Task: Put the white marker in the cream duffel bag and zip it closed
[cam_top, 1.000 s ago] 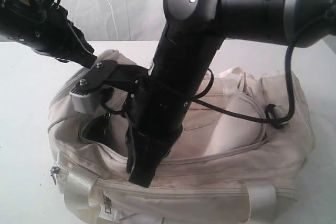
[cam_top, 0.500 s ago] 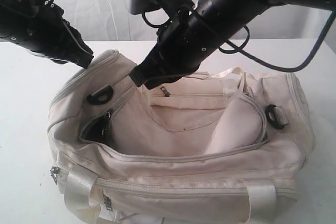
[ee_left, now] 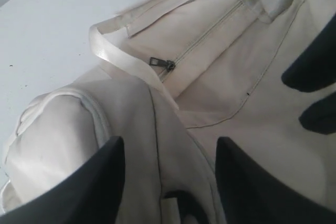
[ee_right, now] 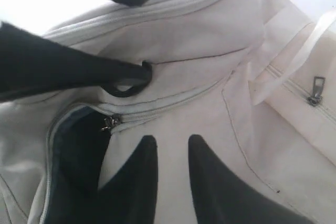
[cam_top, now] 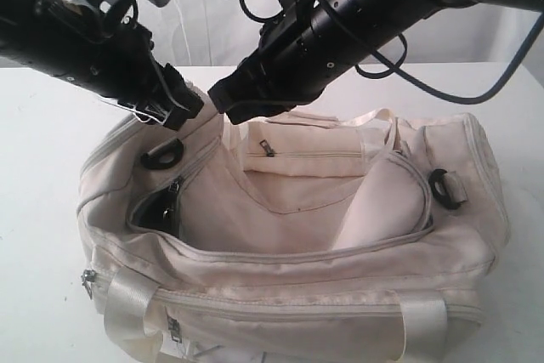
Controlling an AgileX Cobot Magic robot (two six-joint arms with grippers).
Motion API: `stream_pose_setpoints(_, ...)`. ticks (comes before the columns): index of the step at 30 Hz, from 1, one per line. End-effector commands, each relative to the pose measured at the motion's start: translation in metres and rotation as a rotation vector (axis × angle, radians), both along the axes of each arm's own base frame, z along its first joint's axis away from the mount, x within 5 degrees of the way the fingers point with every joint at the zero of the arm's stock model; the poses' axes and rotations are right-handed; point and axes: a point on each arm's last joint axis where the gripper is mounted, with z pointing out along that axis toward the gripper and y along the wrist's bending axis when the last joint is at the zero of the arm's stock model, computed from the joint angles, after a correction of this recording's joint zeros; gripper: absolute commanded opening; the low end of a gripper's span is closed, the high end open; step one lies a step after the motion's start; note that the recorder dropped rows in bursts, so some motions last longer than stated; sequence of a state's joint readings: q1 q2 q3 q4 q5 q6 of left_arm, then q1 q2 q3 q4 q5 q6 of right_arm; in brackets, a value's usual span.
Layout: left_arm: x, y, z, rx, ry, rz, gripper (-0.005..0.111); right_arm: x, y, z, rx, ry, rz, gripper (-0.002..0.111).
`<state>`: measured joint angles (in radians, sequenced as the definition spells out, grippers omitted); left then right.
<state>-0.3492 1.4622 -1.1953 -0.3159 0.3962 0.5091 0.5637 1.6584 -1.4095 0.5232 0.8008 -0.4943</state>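
Observation:
The cream duffel bag lies on the white table with its top unzipped and its flap folded inward. The white marker is out of view. My left gripper hangs open just above the bag's left end, over a black strap ring. In the left wrist view this gripper has its jaws wide apart over cream fabric. My right gripper hovers over the bag's back left rim. Its narrow gap is open, with only fabric behind. The main zipper pull lies at the dark opening.
A small zipped pocket with a metal pull sits on the bag's far inner wall. Another black ring is at the bag's right end. Webbing handles hang at the front. White table surrounds the bag, and both arms crowd its left end.
The right arm lifted out of the bag's inside to above its back rim, and its jaws parted. The left gripper moved down and right onto the bag's left end and opened wider.

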Motion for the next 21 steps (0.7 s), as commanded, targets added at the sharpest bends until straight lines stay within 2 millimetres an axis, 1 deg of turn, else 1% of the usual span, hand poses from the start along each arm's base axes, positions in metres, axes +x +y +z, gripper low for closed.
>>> stream_pose_setpoints(1,0.004,-0.004,-0.002,0.004,-0.022,-0.009,0.057,-0.001,-0.002,0.003,0.015,-0.001,-0.011,0.034)
stream_pose_setpoints(4,0.008,-0.005,-0.007,0.018,-0.020,-0.016,0.057,0.000,-0.003,0.003,0.015,0.001,-0.014,0.047)
stream_pose_setpoints(6,0.011,-0.006,-0.013,0.031,-0.013,-0.019,0.057,0.002,-0.006,0.003,0.010,0.001,-0.021,0.051)
stream_pose_setpoints(11,0.019,-0.009,-0.027,0.048,0.015,-0.020,0.057,0.007,-0.018,0.006,0.011,0.001,-0.056,0.051)
stream_pose_setpoints(17,0.021,-0.010,-0.032,0.064,0.021,-0.028,0.056,0.012,-0.040,0.017,0.017,-0.013,-0.107,0.051)
stream_pose_setpoints(21,0.020,-0.006,-0.035,0.138,0.023,-0.051,0.056,0.010,-0.049,0.022,0.013,-0.009,-0.115,0.051)
